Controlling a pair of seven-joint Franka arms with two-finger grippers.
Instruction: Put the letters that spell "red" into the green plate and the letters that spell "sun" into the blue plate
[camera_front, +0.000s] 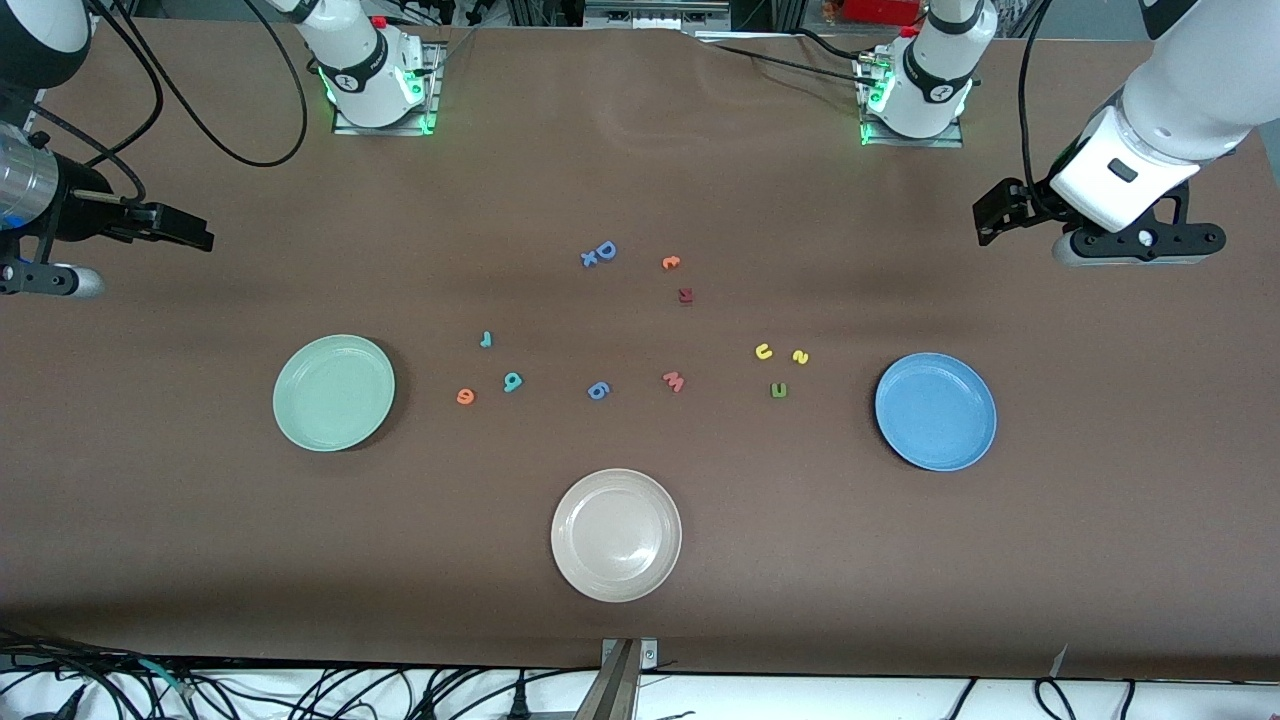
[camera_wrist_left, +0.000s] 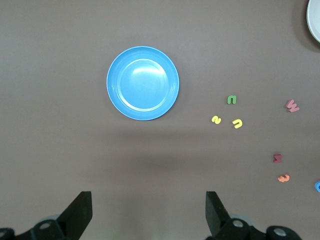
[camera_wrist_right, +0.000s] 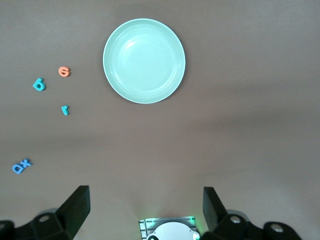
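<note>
The green plate (camera_front: 334, 392) (camera_wrist_right: 144, 60) lies toward the right arm's end of the table. Beside it are the orange "e" (camera_front: 465, 396) (camera_wrist_right: 64, 71), teal "d" (camera_front: 512, 381) (camera_wrist_right: 39, 84) and teal "r" (camera_front: 486, 339) (camera_wrist_right: 65, 110). The blue plate (camera_front: 935, 411) (camera_wrist_left: 143, 83) lies toward the left arm's end. Near it sit the yellow "u" (camera_front: 763, 351) (camera_wrist_left: 238, 123), yellow "s" (camera_front: 800, 356) (camera_wrist_left: 216, 119) and green "n" (camera_front: 779, 390) (camera_wrist_left: 231, 100). Both plates hold nothing. My left gripper (camera_front: 985, 220) (camera_wrist_left: 149, 200) and right gripper (camera_front: 195, 232) (camera_wrist_right: 146, 195) hang open over bare table at their own ends.
An off-white plate (camera_front: 616, 535) sits nearest the front camera. Mid-table lie a blue "6" (camera_front: 598, 390), a pink "w" (camera_front: 674, 381), a blue "D" with an "x" (camera_front: 599, 253), an orange "c" (camera_front: 671, 262) and a dark red letter (camera_front: 685, 295).
</note>
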